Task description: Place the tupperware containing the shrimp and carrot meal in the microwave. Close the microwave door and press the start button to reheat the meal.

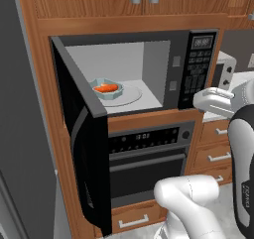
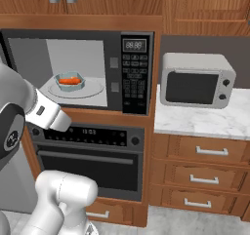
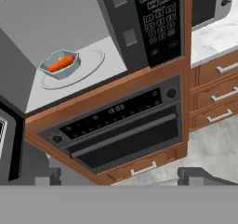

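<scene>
Wood-cabinet kitchen, tupperware (image 1: 107,90) on open microwave (image 1: 198,69) turntable (meal detail blurry), end effector (image 3: 121,176) apart, fingertips cropped.

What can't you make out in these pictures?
- Keypad labels, right base view: too small, so the start button can't be picked out.
- Meal, left base view: an orange blob; shrimp and carrot don't separate.
- Microwave door handle, left base view: on the face turned away.
- Tool, hand view: tips cut by the bottom edge.

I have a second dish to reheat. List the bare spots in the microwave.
Free: the cavity floor in front of and right of the turntable, up to the keypad wall. Crowded: the turntable's left rear, where the tupperware sits. The open door narrows access from the left.
</scene>
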Robot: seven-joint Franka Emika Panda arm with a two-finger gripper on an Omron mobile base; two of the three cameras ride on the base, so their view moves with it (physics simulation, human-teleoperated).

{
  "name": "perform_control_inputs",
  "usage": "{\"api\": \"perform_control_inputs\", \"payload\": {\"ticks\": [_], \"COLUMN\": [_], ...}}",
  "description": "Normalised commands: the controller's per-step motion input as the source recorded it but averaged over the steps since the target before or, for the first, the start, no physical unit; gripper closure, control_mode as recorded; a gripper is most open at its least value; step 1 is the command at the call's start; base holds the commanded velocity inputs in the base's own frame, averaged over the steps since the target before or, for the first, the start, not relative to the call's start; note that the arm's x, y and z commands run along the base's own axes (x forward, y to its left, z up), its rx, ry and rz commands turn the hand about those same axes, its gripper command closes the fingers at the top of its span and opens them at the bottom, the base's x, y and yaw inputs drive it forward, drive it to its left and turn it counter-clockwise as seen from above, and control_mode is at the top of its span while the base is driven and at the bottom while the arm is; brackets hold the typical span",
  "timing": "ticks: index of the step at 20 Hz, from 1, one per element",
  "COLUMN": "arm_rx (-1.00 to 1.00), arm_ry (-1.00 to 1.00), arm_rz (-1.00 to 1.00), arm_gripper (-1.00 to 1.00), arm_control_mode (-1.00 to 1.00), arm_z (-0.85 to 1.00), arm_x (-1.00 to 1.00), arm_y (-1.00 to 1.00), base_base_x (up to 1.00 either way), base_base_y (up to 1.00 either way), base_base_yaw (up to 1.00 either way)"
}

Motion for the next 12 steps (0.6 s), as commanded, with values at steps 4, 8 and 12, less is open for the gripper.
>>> {"api": "perform_control_inputs", "payload": {"ticks": [4,8,12], "arm_rx": [0.0,0.0,0.0], "arm_ry": [0.0,0.0,0.0], "arm_rz": [0.0,0.0,0.0], "arm_gripper": [-1.0,-1.0,-1.0], "arm_control_mode": [-1.0,-1.0,-1.0], "arm_z": [0.0,0.0,0.0], "arm_x": [0.0,0.0,-0.01], "arm_y": [0.0,0.0,0.0], "base_base_x": [-0.03,0.0,0.0], "base_base_y": [-0.02,0.0,0.0], "base_base_yaw": [0.0,0.0,0.0]}}
